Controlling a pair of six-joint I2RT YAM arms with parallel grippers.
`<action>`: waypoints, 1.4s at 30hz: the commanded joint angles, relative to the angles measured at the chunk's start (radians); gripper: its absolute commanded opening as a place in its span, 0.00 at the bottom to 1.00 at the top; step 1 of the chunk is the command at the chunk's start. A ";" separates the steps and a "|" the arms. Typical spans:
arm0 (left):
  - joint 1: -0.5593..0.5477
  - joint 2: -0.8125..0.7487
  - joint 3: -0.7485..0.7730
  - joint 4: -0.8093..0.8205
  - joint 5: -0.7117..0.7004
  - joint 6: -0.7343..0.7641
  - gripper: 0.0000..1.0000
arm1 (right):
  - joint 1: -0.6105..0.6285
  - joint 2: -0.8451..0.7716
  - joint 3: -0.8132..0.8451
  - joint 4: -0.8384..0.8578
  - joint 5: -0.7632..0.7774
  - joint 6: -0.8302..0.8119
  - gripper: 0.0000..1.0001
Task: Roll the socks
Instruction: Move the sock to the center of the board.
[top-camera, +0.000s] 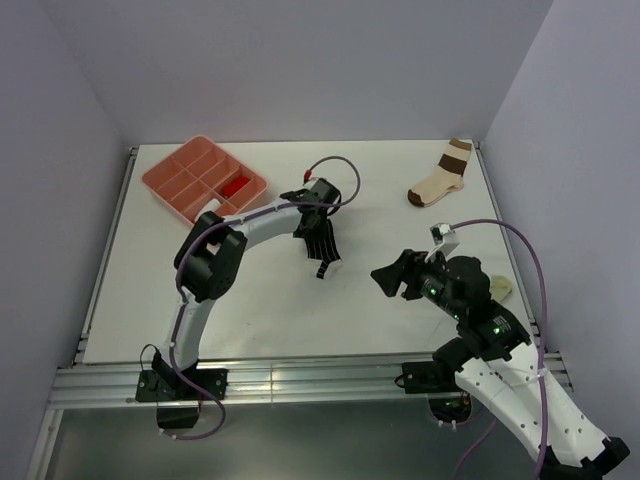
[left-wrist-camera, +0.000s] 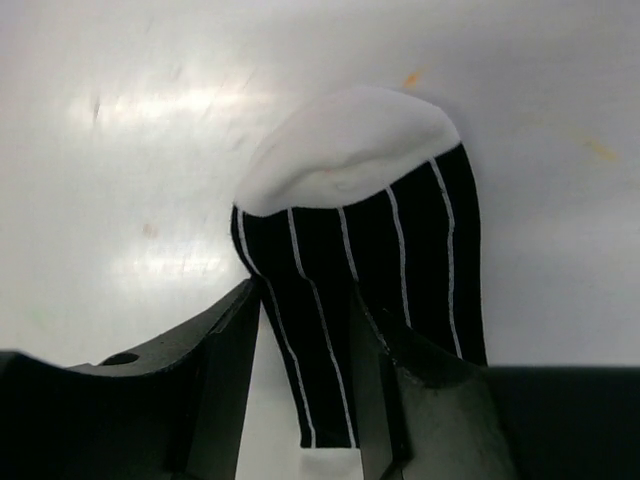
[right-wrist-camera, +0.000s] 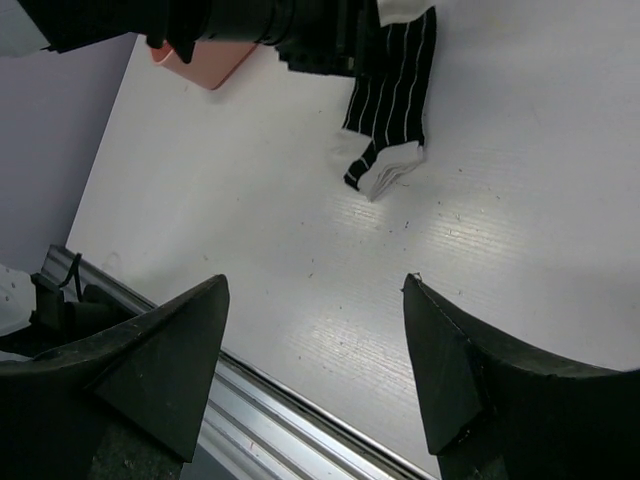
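Far left of the white bench (top-camera: 120, 300): a salmon-pink plastic tray with compartments (top-camera: 186, 160), a small red item (top-camera: 238, 186) in 1 cell. A white scrap at the tray's near corner was half covered by the left arm; could not identify it.

Centre: the black fabric sock with thin white stripes (left-wrist-camera: 370, 250) lay flat on the bench, its white end away from the wrist camera. The left tool (left-wrist-camera: 305, 350) stood over it, roughly half open, 1 finger on each side of a narrow strip of the sock. The right finger overlapped the cloth, but a sliver of bench showed beside the left finger, so no firm pinch was seen. Judged: placed to gather the end and begin the roll. The sock's near end was cut off by the frame.

Right of centre: the right tool (right-wrist-camera: 315, 285) hung above bare bench, wide open and empty, probably waiting to pin the sock.

Far right: a cream sock with broad brown bands (top-camera: 440, 180), and a pale yellowish lump (top-camera: 498, 288) half hidden by the right arm. No other socks were visible.
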 joint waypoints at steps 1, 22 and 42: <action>-0.010 -0.062 -0.082 -0.224 0.018 -0.304 0.46 | -0.006 0.014 -0.012 0.069 0.011 0.004 0.77; -0.413 -0.332 -0.280 0.017 -0.057 0.351 0.68 | -0.006 -0.131 -0.003 0.010 0.203 0.031 0.77; -0.429 -0.240 -0.377 0.130 -0.049 0.506 0.56 | -0.006 -0.210 0.008 -0.049 0.275 0.082 0.77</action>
